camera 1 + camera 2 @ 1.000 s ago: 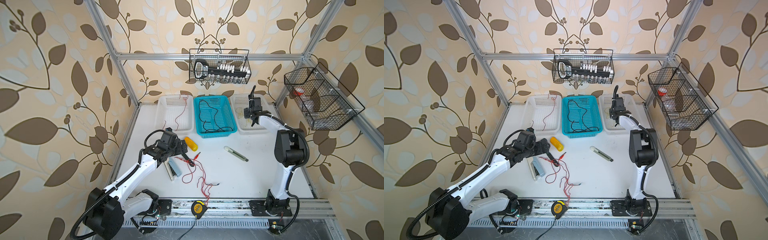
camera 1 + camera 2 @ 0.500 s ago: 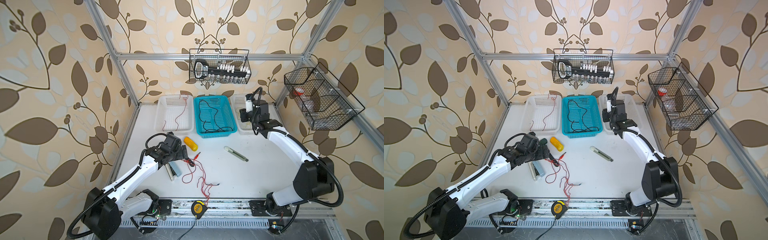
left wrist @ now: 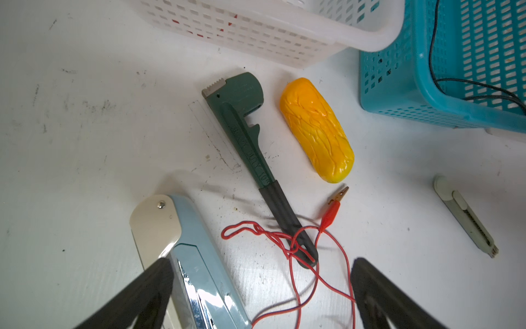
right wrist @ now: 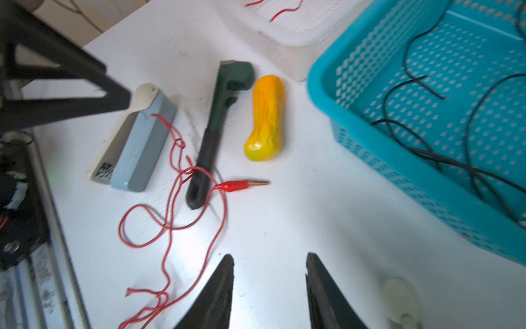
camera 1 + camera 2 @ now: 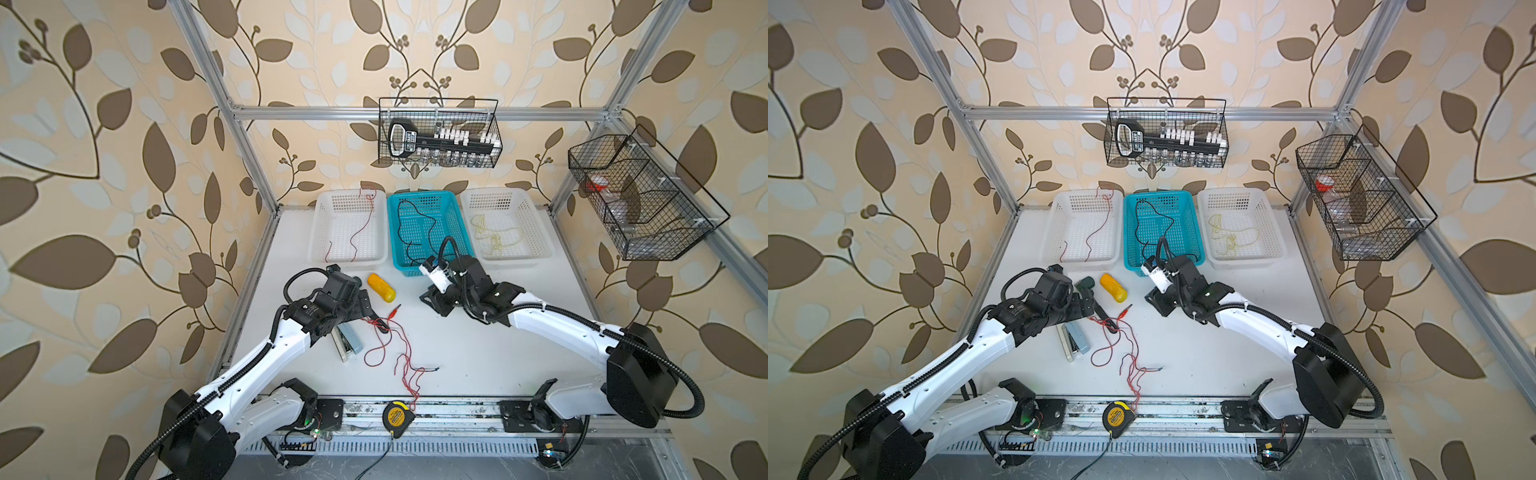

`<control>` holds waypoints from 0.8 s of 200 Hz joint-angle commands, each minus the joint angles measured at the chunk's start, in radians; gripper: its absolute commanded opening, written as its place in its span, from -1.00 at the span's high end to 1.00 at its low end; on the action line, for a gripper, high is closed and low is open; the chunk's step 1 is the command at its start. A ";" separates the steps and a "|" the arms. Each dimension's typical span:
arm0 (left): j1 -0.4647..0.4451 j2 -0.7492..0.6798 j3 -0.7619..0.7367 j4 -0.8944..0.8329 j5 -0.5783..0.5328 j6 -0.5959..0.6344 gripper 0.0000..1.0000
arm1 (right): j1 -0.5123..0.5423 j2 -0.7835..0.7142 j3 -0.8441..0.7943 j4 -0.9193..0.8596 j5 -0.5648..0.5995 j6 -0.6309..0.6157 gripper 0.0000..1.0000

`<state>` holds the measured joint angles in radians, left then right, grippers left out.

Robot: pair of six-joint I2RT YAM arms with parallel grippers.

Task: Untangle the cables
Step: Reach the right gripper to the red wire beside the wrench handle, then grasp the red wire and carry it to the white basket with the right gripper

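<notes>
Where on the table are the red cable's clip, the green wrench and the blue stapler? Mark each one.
red cable's clip [image 3: 330,214], left wrist view, on its red sleeve.
green wrench [image 3: 247,145], left wrist view, on the middle of its green shank.
blue stapler [image 4: 144,145], right wrist view, on its top cover.

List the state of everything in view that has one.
left end effector, open, empty.
right end effector, open, empty.
red cable on the table, tangled, looped around the wrench handle.
black cable, loose in the blue basket.
yellow cable, bunched in a white basket.
stapler, closed.
</notes>
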<state>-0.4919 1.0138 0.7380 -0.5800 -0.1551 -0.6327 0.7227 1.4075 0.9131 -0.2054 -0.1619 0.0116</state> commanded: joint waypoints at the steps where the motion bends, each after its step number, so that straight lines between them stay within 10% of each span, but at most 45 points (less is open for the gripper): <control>1: -0.008 -0.031 -0.018 0.013 -0.062 -0.019 -0.98 | 0.059 0.013 -0.014 -0.014 -0.017 0.007 0.14; 123: -0.007 -0.128 -0.086 -0.001 -0.106 -0.037 -0.98 | 0.240 0.284 0.021 0.086 -0.004 0.070 0.13; 160: -0.007 -0.140 -0.090 -0.002 -0.112 -0.033 -0.98 | 0.241 0.335 0.058 0.077 -0.012 0.067 0.81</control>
<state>-0.4919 0.8967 0.6628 -0.5739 -0.2214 -0.6575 0.9600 1.7187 0.9245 -0.1356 -0.1654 0.0795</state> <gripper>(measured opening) 0.989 0.239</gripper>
